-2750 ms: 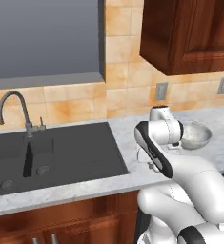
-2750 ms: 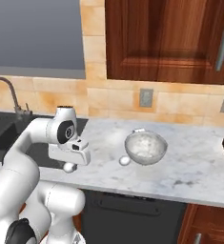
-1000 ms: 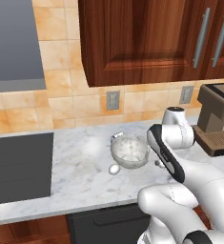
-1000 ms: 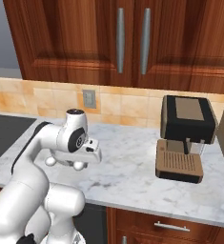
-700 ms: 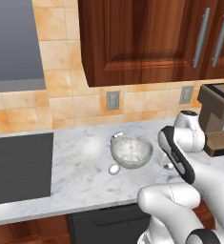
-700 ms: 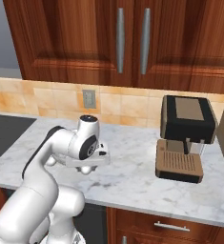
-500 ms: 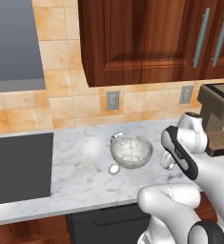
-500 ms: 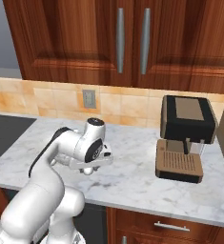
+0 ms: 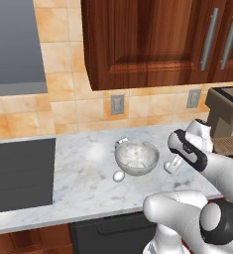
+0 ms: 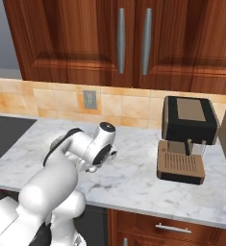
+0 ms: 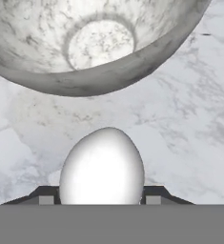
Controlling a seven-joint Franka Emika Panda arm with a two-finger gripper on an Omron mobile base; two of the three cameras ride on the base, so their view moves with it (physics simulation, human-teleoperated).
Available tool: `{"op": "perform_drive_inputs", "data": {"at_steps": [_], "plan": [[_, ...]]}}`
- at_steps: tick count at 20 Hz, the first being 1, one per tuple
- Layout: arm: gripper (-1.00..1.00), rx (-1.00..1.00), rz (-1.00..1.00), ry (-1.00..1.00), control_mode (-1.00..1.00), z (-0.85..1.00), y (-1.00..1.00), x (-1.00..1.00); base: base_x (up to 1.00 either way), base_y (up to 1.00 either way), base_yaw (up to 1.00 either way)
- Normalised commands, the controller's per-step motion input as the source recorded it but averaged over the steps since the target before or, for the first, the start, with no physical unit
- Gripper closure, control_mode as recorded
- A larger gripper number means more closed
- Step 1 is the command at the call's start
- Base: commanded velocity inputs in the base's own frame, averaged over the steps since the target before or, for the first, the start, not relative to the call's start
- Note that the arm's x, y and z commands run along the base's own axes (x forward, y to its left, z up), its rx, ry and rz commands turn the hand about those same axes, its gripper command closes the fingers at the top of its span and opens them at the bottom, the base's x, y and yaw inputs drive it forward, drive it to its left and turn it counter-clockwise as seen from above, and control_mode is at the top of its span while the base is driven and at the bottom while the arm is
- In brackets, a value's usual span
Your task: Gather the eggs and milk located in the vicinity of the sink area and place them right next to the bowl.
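1. Left base view: A round, deep, silvery grey bowl with a speckled inside (image 9: 136, 157) stands on the white marble counter (image 9: 83, 183), below a grey wall outlet. One small smooth white oval egg (image 9: 118, 176) lies on the counter just beside the bowl's near left side, apparently already delivered. The white arm's gripper (image 9: 173, 164) hangs low just to the right of the bowl, with a second white egg (image 9: 170, 166) between its jaws, close to the marble. The dark sink sits well apart at the left edge. A small milk carton is to be seen just behind the bowl, so that part of the job looks done.

2. Right base view: The arm bends low over the counter, its hand (image 10: 100, 144) turned down toward the marble and hiding the bowl behind it. A brown and black coffee machine (image 10: 183, 139) stands well apart to the right, clear of the work.

3. Hand view: The held white egg (image 11: 103, 169) sits between the two dark fingertips (image 11: 45, 198), the jaws closed snugly against its sides. The bowl's rim (image 11: 108, 78) curves just beyond it, with bare marble between the two. Whether the egg already touches the counter cannot be told. By this reading, the second egg is in place to be let go; releasing it remains.
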Motion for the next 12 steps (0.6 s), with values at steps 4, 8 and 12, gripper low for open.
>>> {"op": "perform_drive_inputs", "data": {"at_steps": [4, 8, 12], "plan": [[1.00, 0.04, 0.08, -0.08, -1.00, -0.05, 0.00, 0.33, 0.00, 0.00, 0.00], [1.00, 0.03, 0.03, -0.08, -1.00, -0.03, 0.00, 0.29, 0.00, 0.00, 0.00], [1.00, 0.03, 0.00, -0.09, -1.00, -0.08, 0.00, 0.18, 0.00, 0.00, 0.00]]}}
